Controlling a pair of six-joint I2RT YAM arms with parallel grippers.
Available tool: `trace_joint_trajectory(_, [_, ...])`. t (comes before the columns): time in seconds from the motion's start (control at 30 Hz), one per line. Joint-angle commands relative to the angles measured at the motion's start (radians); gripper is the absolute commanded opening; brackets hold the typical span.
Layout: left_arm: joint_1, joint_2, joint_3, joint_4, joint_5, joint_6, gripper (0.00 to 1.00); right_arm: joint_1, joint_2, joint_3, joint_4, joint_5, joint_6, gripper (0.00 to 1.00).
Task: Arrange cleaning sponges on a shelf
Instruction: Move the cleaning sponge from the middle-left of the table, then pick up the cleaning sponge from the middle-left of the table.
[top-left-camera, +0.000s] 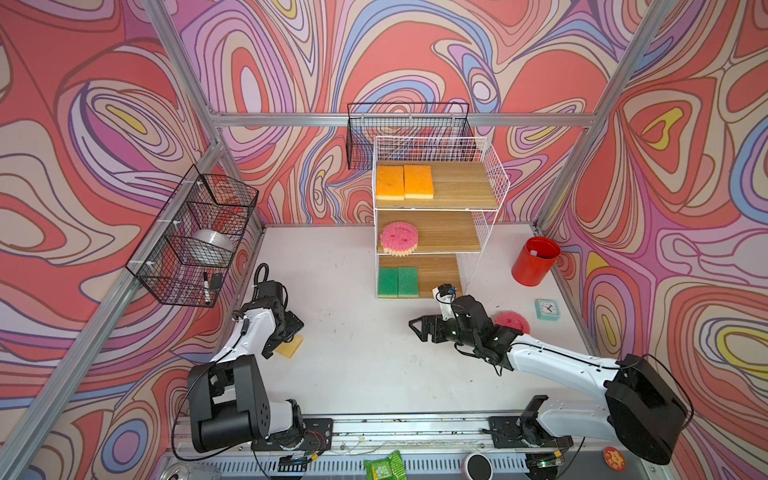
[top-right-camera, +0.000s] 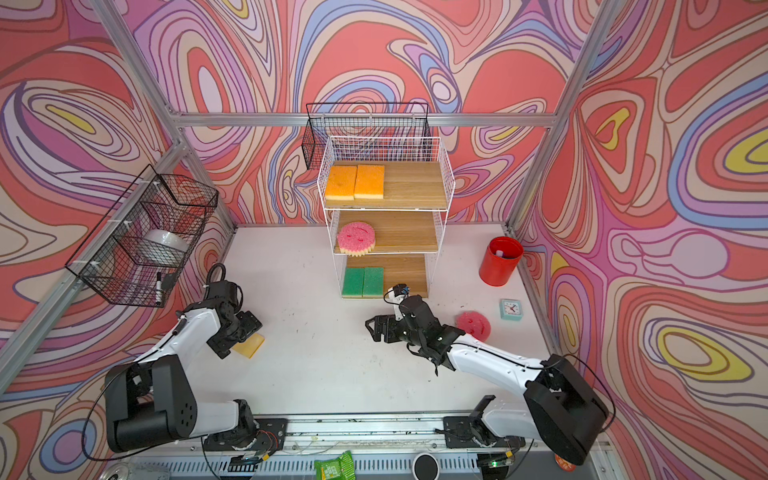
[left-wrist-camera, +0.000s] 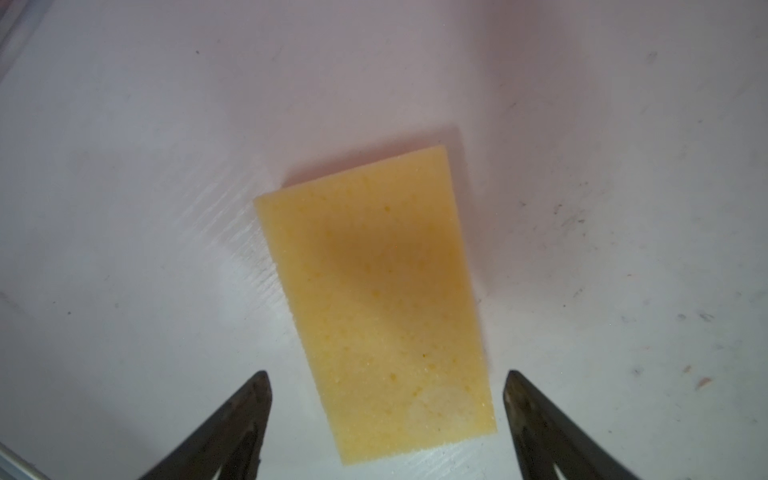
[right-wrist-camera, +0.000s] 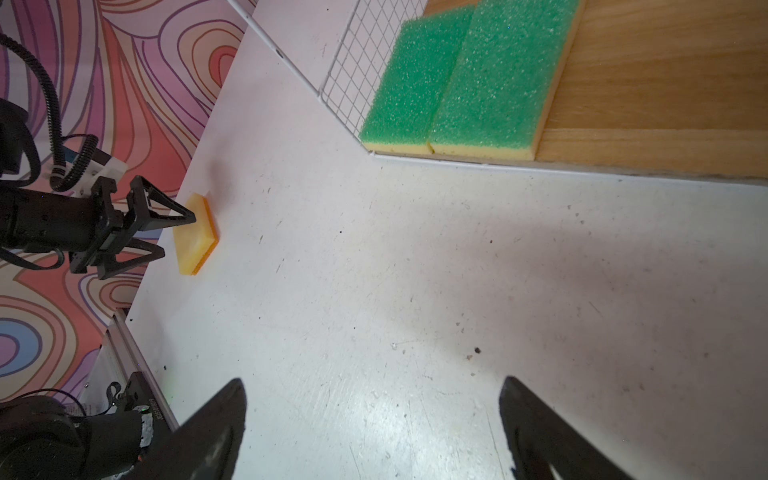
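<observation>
In a top view, open table (top-left-camera: 365, 374) is stretching between the arms, with the shelf (top-left-camera: 492, 178) standing at upper centre. The right gripper (top-left-camera: 415, 331) is hanging wide open and empty. In the left wrist view, the left gripper (left-wrist-camera: 386, 382) is gaping, its tips clear of a sponge (left-wrist-camera: 374, 291) lying yellow-side-up at mid-frame.

red cup (top-left-camera: 535, 262) | mint clock (top-left-camera: 547, 309) near it | black wire basket (top-left-camera: 153, 282) holding marker (top-left-camera: 206, 286), grey roll (top-left-camera: 212, 245)

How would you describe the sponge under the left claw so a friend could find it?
From the white shelf at the back of the table, come forward and left to the open left gripper. The sponge lies flat beneath it. It is the only rectangular one off the shelf, plain yellow side up.
</observation>
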Motion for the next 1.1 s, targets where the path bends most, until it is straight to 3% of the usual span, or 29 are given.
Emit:
trace_joint_trajectory(0.0, [0.005, 0.023, -0.013, 0.037, -0.003, 0.019, 0.86, -0.007, -0.011, -0.01, -0.006, 0.021, -0.016, 0.98])
trace_joint_trajectory(0.7, [0.005, 0.136, -0.003, 0.106, 0.028, 0.06, 0.65, -0.012, -0.008, -0.009, -0.012, 0.039, -0.022, 0.98])
trace_joint_trajectory(0.83, [0.004, 0.131, -0.003, 0.11, 0.041, 0.059, 0.57, -0.012, -0.01, -0.01, -0.014, 0.043, -0.024, 0.98])
trace_joint_trajectory(1.07, [-0.024, 0.063, 0.018, 0.078, 0.076, 0.067, 0.55, -0.013, -0.009, -0.006, -0.013, 0.042, -0.024, 0.98])
